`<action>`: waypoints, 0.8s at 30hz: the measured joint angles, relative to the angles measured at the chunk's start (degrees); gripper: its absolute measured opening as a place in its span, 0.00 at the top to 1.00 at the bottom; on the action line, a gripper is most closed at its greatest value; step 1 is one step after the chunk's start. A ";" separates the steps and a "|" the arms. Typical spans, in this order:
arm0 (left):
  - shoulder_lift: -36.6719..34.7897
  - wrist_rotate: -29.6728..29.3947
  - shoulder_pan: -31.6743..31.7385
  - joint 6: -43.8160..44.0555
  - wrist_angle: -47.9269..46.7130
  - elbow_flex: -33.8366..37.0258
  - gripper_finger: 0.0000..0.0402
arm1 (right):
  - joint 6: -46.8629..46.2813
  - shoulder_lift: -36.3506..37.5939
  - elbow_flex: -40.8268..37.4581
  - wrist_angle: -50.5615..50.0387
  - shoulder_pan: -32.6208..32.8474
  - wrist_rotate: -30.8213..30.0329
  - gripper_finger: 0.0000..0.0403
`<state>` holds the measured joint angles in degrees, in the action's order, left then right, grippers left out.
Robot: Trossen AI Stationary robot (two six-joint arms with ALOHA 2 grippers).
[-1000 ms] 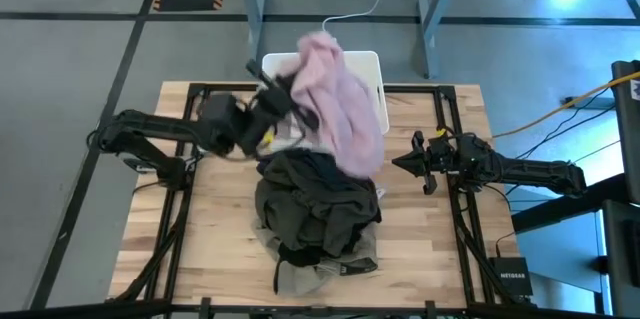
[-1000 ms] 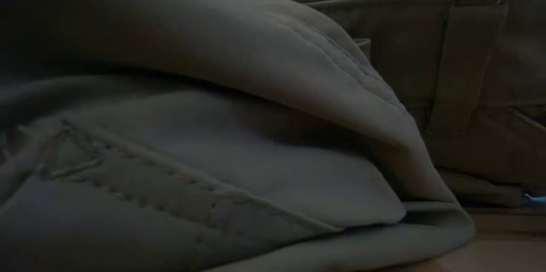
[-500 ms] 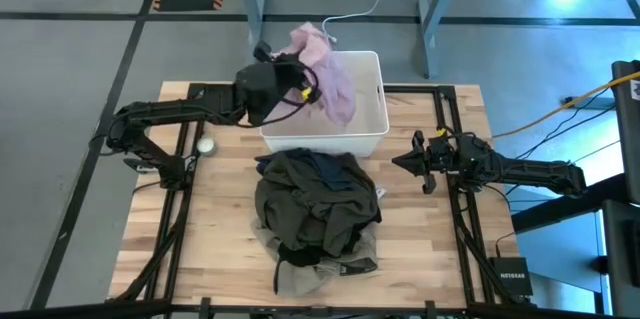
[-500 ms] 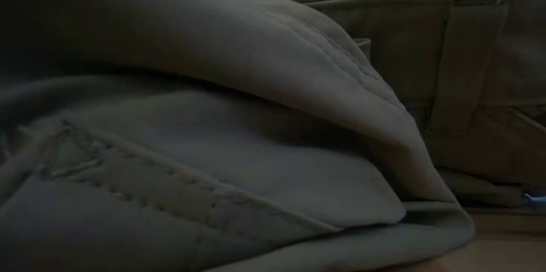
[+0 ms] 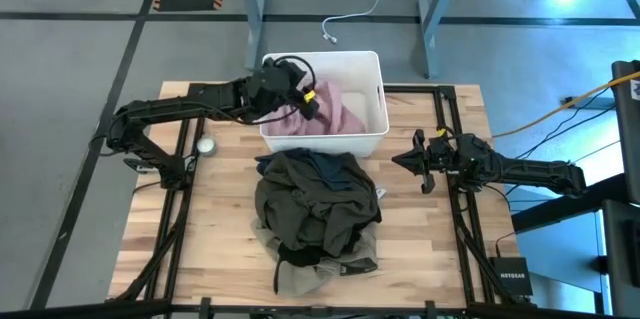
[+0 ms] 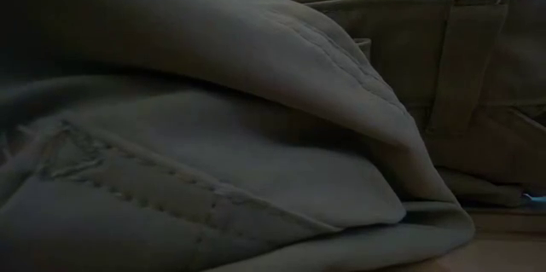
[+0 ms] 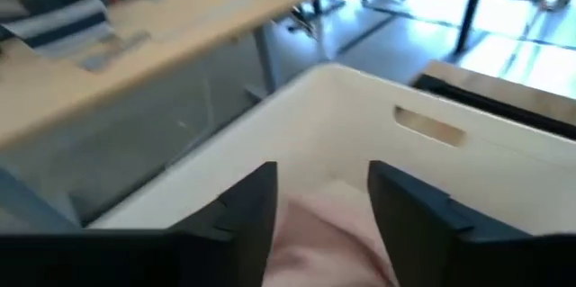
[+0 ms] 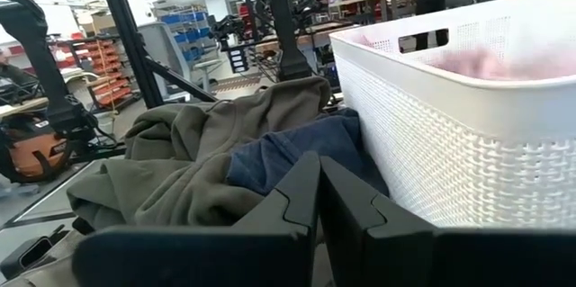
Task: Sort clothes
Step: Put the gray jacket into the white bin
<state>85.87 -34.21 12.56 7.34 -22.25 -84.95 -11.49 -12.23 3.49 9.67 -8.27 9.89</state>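
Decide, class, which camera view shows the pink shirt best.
The high view: the pink shirt lies inside the white bin, under the left gripper. The left wrist view catches only a blurred patch between open fingers; the right wrist view a pink glimpse over the bin's rim; the low view nothing.

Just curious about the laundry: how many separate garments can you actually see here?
4, perhaps more buried: pink shirt in the white bin; on the table, a heap of olive garment, blue piece and khaki trousers.
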 joint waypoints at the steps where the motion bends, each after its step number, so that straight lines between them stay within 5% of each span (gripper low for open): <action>1: -0.08 1.28 0.00 1.06 -0.82 0.00 0.54 | 0.00 0.00 0.00 -0.08 0.00 0.00 0.94; 12: -0.28 15.11 -9.03 1.53 -8.25 -6.85 0.44 | 0.02 0.01 -0.02 -2.62 0.00 -0.02 0.94; 24: 0.50 15.84 -27.24 -3.58 -10.15 -3.45 0.44 | -0.09 0.00 -0.02 -2.66 0.00 1.24 0.94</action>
<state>86.37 -18.37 -14.68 3.76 -32.39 -88.40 -11.57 -12.24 3.46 7.01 -8.27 11.13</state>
